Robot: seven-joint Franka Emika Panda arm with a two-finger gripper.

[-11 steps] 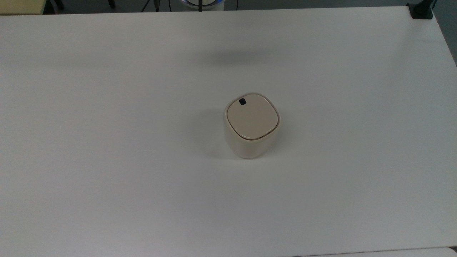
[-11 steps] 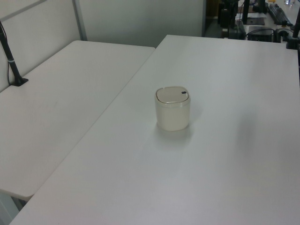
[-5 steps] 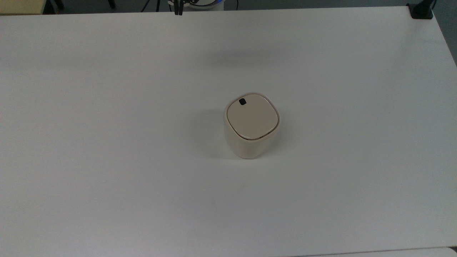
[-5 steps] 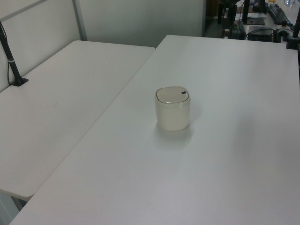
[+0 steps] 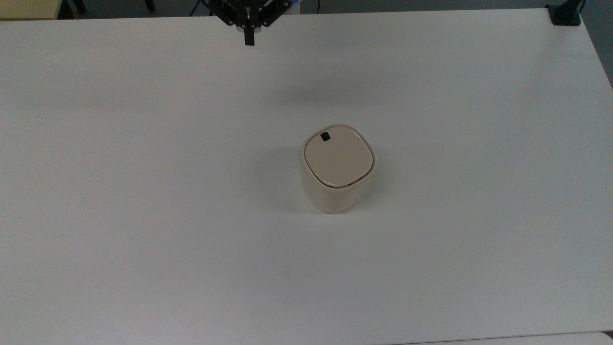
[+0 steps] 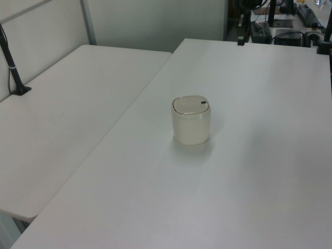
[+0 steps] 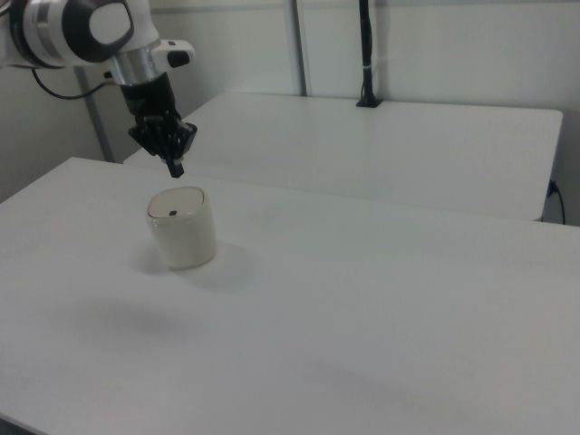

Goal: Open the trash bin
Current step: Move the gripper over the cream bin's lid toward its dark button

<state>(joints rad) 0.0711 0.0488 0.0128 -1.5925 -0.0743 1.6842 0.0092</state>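
White table [image 5: 143, 191], trash bin [image 5: 338, 167] unmoved — tool [image 5: 249, 40] arrived

Bright even overhead light, soft shadow on table [image 5: 143, 215], mild haze

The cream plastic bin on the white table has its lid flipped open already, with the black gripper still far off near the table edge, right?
Not quite: the cream plastic bin has its flat lid shut, flush with the rim, as the top view shows. The black gripper is indeed far off near the edge of the white table.
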